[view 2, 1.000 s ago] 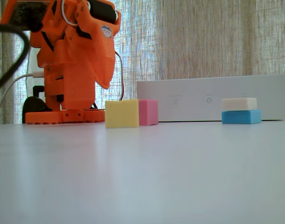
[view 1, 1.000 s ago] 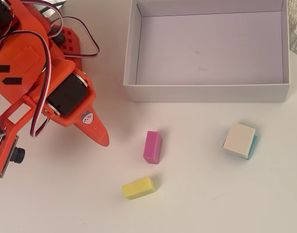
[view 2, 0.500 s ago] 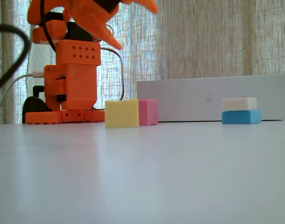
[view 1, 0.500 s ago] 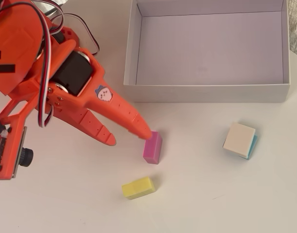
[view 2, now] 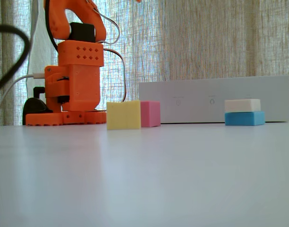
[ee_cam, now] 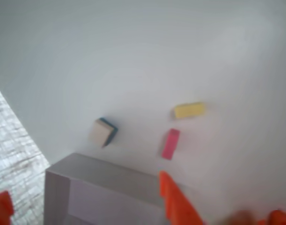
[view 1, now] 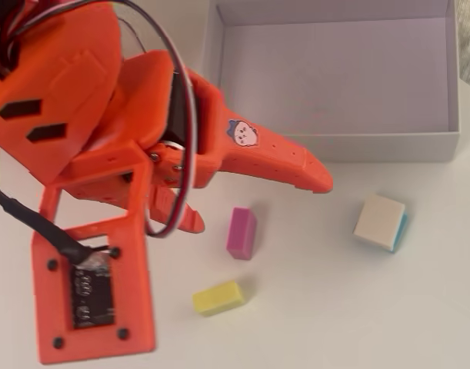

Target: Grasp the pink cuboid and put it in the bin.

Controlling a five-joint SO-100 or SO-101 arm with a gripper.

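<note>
The pink cuboid lies flat on the white table, just below the long orange finger in the overhead view. In the fixed view the pink cuboid sits behind and right of a yellow block. My gripper is raised high above the table, open and holding nothing; the fixed view shows only its base. The wrist view looks down on the pink cuboid from far up, with my gripper spread wide along the bottom edge. The bin is a white box beyond the blocks; its wall shows side-on, and its near corner shows below.
A yellow block lies near the pink one. A cream-and-teal cube sits in front of the bin's right end. The orange arm base and its cables stand at the left. A curtain hangs behind the table.
The arm has risen from a folded pose, and the gripper has lifted out of the top of the fixed view with its jaws parting. The blocks and bin have not moved.
</note>
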